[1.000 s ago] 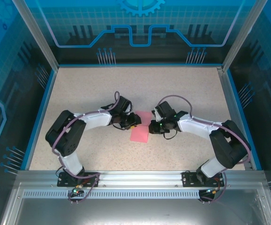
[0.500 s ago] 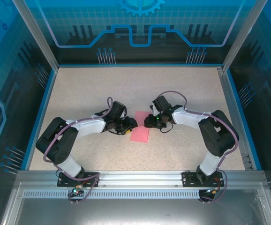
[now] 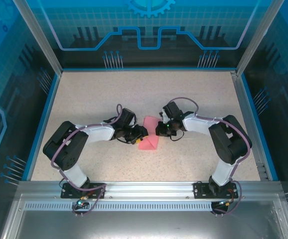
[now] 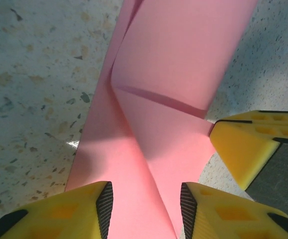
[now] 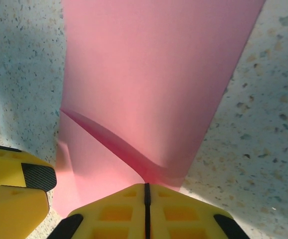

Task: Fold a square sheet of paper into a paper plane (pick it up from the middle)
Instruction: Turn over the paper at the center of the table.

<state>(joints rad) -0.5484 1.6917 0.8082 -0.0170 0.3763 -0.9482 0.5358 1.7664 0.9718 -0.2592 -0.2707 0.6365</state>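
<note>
1. The thin pink-red square sheet of paper [image 3: 149, 143], partly folded, lies at the middle of the speckled table [image 3: 194, 94], between both grippers.
2. The right gripper [image 5: 145, 206], jaws closed tight, pinches the flap's corner. The left gripper [image 4: 146, 204] stands half-parted astride the sheet.
3. Judged best: draw the flap over squarely with edges aligned, then press along the crease without dragging the sheet.

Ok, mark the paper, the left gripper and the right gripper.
paper [image 5: 154, 74], right wrist view, bare middle of the upper layer.
left gripper [image 4: 145, 201], left wrist view, midway between its open fingertips.
right gripper [image 5: 145, 191], right wrist view, seam between its shut fingertips.
</note>
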